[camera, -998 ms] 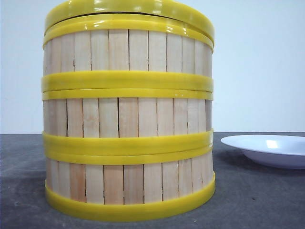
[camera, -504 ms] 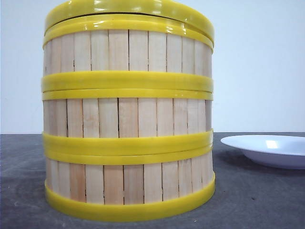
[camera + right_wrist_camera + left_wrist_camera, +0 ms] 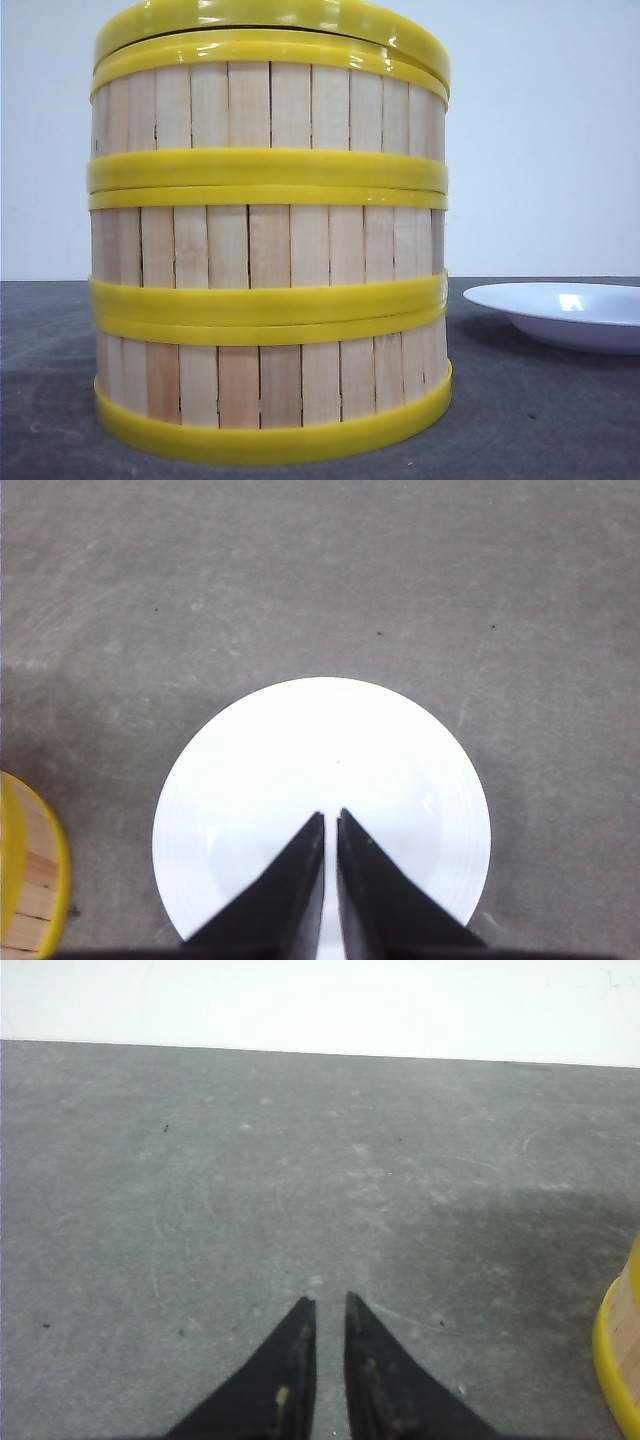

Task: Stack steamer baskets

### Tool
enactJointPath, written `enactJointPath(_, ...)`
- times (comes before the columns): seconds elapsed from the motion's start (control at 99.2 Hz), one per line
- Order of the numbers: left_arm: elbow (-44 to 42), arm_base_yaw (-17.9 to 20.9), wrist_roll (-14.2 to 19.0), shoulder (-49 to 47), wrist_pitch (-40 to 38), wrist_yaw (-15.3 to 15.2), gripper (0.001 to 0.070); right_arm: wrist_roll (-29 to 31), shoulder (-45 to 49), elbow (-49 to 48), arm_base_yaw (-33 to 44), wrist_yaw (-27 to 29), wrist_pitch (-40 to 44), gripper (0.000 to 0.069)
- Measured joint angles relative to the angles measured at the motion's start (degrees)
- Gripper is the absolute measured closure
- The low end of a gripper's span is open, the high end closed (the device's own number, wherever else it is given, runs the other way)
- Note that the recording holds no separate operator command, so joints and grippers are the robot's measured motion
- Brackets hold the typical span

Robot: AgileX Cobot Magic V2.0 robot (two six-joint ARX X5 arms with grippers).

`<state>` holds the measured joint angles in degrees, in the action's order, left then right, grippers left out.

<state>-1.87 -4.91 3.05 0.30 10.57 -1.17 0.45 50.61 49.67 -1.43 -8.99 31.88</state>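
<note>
Three steamer baskets [image 3: 268, 245] stand stacked in one column close in front of the front camera, pale slats between yellow rims. A yellow-rimmed lid [image 3: 270, 20] lies on top, slightly tilted. An edge of the stack shows in the left wrist view as a yellow rim [image 3: 615, 1360] and in the right wrist view as the basket stack's rim [image 3: 35, 875]. My left gripper [image 3: 327, 1300] is shut with nothing in it, above bare table beside the stack. My right gripper [image 3: 331, 815] is shut and empty, over the white plate [image 3: 400, 770].
The white plate [image 3: 560, 312] sits on the grey table [image 3: 540, 420] to the right of the stack. A pale wall runs along the table's far edge.
</note>
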Motion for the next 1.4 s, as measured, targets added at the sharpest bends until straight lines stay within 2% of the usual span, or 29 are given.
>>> enactJointPath(0.303,0.0,0.0,0.0,0.0,0.02,0.0,0.0685,-0.02,-0.31,-0.2,-0.09,0.15,-0.81,0.0675)
enactJointPath(0.454,0.0,0.0,0.0,0.0,0.0,0.0,0.0685,-0.02,-6.56,-7.54,-0.07,1.4,-11.56,0.0675)
enactJointPath(0.565,0.0,0.0,0.0,0.0,0.0,0.0,0.0685,-0.02,-14.75,-17.73,-0.07,1.44,-21.73,0.0675)
enactJointPath(0.645,0.0,0.0,0.0,0.0,0.0,0.0,0.0685,-0.02,-21.44,-25.86,0.0,1.46,-25.81,0.0675)
enactJointPath(0.817,0.0,0.0,0.0,0.0,0.0,0.0,0.0685,-0.02,-36.46,-39.98,0.04,2.82,-24.17,0.0675)
enactJointPath(1.009,0.0,0.0,0.0,0.0,0.0,0.0,0.0685,-0.02,-49.09,-47.43,0.04,3.28,-24.33,0.0675)
enactJointPath(1.14,0.0,0.0,0.02,0.02,-0.02,0.0,0.0685,-0.02,-50.4,-48.81,0.04,5.92,-22.77,0.0675)
enactJointPath(1.402,0.0,0.0,0.02,0.02,-0.02,0.0,0.0685,-0.02,-50.36,-48.81,0.04,5.99,-22.1,0.0675)
